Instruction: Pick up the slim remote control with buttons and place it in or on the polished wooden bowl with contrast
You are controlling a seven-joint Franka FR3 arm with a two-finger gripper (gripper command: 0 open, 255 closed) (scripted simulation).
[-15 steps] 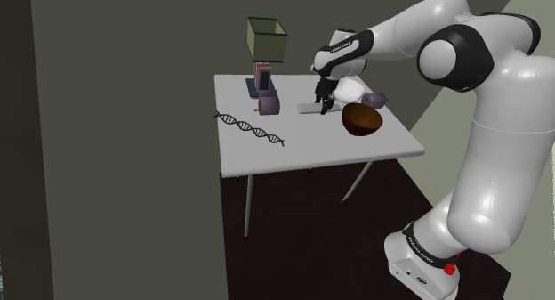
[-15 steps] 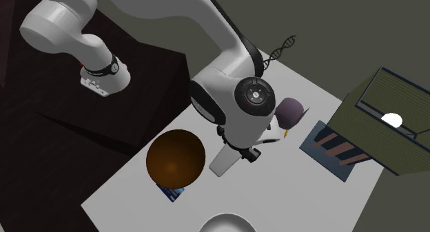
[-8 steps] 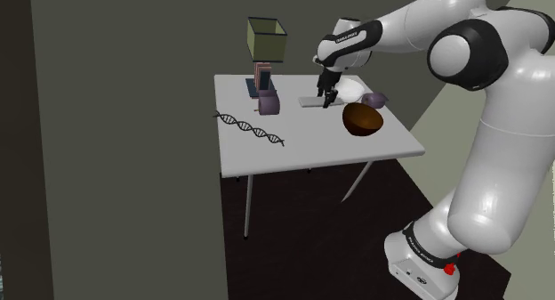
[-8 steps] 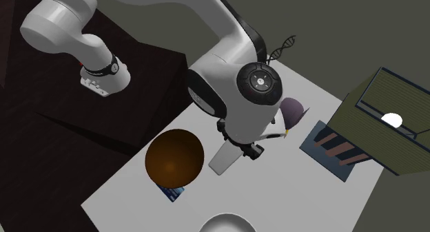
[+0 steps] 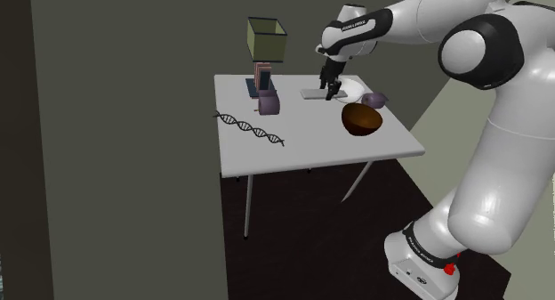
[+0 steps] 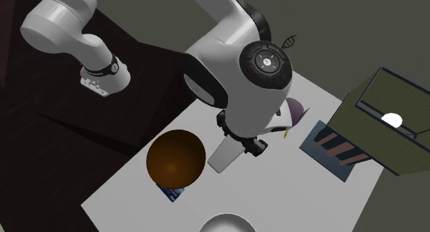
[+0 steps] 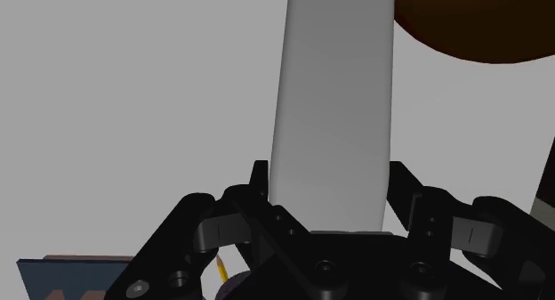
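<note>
Remote [image 7: 334, 93] clamped in gripper [image 7: 329, 193], held abv table [image 7: 133, 93].

A dark helix model [image 5: 249, 128] lies on the pale table [image 5: 320, 149].

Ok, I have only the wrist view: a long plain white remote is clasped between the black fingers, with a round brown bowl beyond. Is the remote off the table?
Observer: Yes. In the shoulder view the long white remote hangs in the black gripper, higher than one second ago, above the grey table.
Operator: Is something inside the bowl?
Observer: No. The second exterior view looks down into the round brown bowl; nothing lies in it.
Operator: And near it?
Observer: In the shoulder view a small purple object stands beyond it.
</note>
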